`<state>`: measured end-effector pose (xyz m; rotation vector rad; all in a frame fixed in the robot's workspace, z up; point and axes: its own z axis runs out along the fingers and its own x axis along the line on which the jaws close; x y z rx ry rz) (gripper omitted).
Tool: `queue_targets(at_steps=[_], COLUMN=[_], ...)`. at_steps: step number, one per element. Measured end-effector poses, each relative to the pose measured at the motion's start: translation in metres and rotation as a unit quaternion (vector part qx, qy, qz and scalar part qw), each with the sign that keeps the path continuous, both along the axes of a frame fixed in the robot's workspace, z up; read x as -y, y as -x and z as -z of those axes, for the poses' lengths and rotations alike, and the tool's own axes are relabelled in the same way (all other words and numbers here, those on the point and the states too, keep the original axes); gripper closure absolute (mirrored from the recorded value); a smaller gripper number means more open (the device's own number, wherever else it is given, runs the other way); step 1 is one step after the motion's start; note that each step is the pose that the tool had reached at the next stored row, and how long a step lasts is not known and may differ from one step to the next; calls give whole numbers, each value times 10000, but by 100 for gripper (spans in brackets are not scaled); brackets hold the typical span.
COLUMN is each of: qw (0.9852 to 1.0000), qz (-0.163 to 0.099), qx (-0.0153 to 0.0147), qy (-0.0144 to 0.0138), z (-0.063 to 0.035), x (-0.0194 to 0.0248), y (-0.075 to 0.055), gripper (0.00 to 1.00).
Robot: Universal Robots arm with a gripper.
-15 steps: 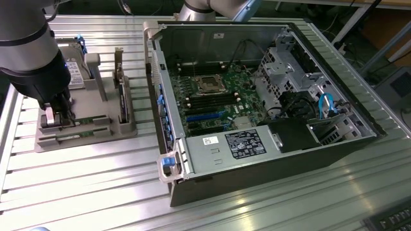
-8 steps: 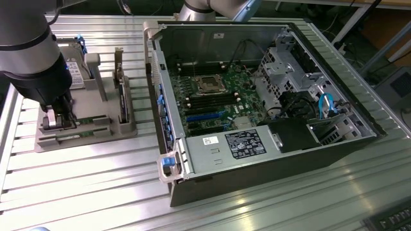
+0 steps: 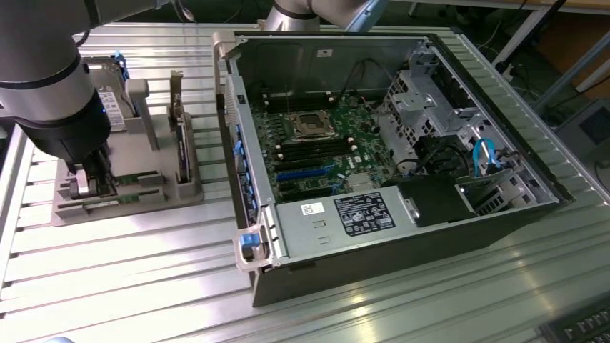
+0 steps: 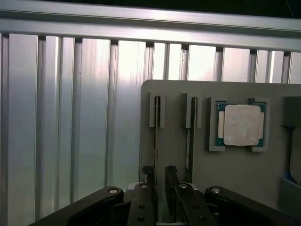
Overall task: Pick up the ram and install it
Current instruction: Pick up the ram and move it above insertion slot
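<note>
I'm seeing the fingers [image 4: 170, 174] released, straddling the ram [image 4: 156, 127] standing edge-on in its holder [image 4: 235, 179]; I'm judging it light, stiff, fragile, best pinched across its flat faces.

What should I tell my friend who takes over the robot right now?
Gripper: open, lowered at the grey holder, one finger on each side of the ram, not clamped.
Ram: standing on edge in its holder slot, with a second thin stick in the next slot.
Done: gripper lined up on the ram.
Left: ram not yet picked up or installed in the open computer case.
</note>
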<state>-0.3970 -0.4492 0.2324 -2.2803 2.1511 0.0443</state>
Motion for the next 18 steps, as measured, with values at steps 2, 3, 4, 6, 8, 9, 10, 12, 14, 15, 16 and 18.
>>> queue_targets(at_steps=[2, 3, 4, 6, 8, 9, 10, 12, 14, 15, 16, 18], qw=[10000, 10000, 10000, 10000, 10000, 10000, 10000, 10000, 10000, 9999, 9999, 9999], qz=[-21, -33, -42, -53, -65, -70, -75, -85, -94, -100, -103, -107], qx=[2, 4, 6, 8, 9, 10, 11, 13, 12, 13, 14, 13], qy=[0, 0, 0, 0, 0, 0, 0, 0, 1, 0, 0, 1], z=[38, 60, 77, 96, 113, 120, 127, 143, 154, 164, 172, 188], x=[0, 0, 0, 0, 0, 0, 0, 0, 1, 0, 0, 0], y=[0, 0, 0, 0, 0, 0, 0, 0, 1, 1, 1, 1], gripper=[76, 76, 76, 76, 76, 76, 76, 76, 76, 76, 76, 76])
